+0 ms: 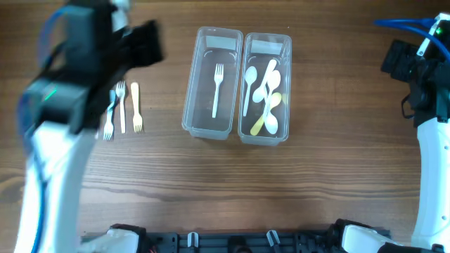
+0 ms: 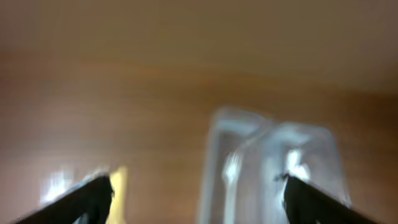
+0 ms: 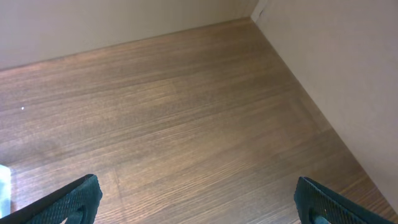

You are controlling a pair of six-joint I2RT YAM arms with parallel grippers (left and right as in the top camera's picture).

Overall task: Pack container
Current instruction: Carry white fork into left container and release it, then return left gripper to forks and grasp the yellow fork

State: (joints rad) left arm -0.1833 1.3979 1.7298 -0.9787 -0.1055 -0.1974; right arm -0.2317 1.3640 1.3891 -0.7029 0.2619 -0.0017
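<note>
A: Sorted by kind? One fork (image 1: 217,90) lies in the left box (image 1: 188,105), spoons (image 1: 267,88) in the right box (image 1: 287,105).
B: Likely. Three forks (image 1: 121,105) wait on the bench (image 1: 225,190); left jaws wide, empty; right jaws wide, parked aside.

Two clear containers (image 1: 190,98) stand on the counter (image 1: 211,190), one with a single white fork (image 1: 217,90) in it, the other container (image 1: 287,98) with roughly six white and yellow spoons (image 1: 267,95), too overlapped to count exactly, and three loose forks (image 1: 121,107) lie alongside.
</note>
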